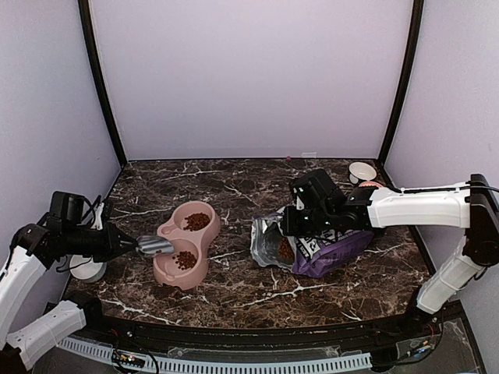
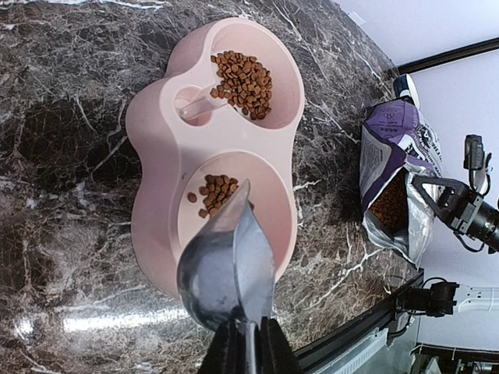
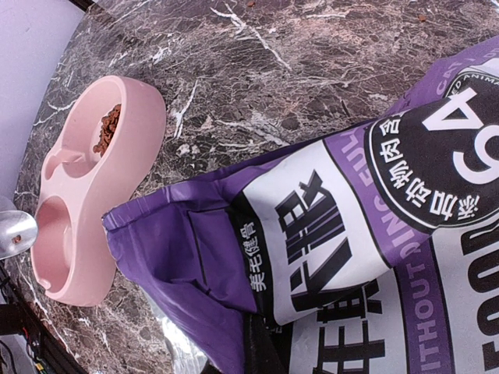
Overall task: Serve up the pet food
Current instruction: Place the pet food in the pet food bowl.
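Observation:
The pink double bowl (image 1: 165, 273) sits left of centre. Pet food lies in its far well (image 1: 196, 221) and its near well (image 1: 185, 259). My left gripper (image 1: 129, 243) is shut on the handle of a metal scoop (image 1: 156, 247) tipped on its side over the near well. In the left wrist view the scoop (image 2: 226, 269) looks empty, above the near heap (image 2: 214, 193). The purple-and-white bag (image 1: 335, 248) lies on its side, mouth open, with kibble inside (image 1: 285, 251). My right gripper (image 1: 295, 222) is shut on the bag's upper edge (image 3: 234, 257), its fingers mostly hidden.
A small white bowl (image 1: 362, 171) stands at the back right corner. A white round object (image 1: 86, 269) lies by the left arm at the table's left edge. Walls enclose the back and sides. The marble table (image 1: 257, 187) ends at a black front rail.

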Tool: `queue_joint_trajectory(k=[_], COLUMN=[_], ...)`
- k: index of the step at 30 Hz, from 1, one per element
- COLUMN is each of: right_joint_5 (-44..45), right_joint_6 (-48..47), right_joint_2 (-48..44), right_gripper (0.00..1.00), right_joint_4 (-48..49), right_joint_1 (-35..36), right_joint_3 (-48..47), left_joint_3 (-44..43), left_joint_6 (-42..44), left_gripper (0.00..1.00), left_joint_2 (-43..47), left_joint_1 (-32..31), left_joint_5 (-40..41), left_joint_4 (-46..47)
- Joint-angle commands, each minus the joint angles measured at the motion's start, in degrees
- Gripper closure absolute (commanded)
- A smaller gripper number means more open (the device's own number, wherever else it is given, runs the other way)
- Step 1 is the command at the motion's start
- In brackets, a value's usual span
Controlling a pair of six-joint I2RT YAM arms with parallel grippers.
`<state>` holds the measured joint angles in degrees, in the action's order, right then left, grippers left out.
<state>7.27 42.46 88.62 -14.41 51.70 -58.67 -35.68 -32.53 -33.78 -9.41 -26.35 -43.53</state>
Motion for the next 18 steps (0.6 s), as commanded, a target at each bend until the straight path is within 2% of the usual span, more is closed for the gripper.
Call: queue_joint_trajectory(k=[1, 18], right_joint_5=[2.0, 2.4], right_joint_6=[0.4, 0.5], right_joint_2=[0.4, -0.4], right_gripper=[1.00, 1.00], right_joint_4=[0.4, 0.4], right_joint_1=[-1.5, -1.5], right_joint_3=[0.8, 1.4], left_joint_3=[-1.7, -3.7], left_joint_6=[0.8, -1.9], left_gripper=[1.00, 1.00], left_joint_2=[-1.6, -6.0], left_joint_1=[-1.1, -10.1], left_joint_5=[1.2, 10.5], left_joint_4=[-0.3, -2.4])
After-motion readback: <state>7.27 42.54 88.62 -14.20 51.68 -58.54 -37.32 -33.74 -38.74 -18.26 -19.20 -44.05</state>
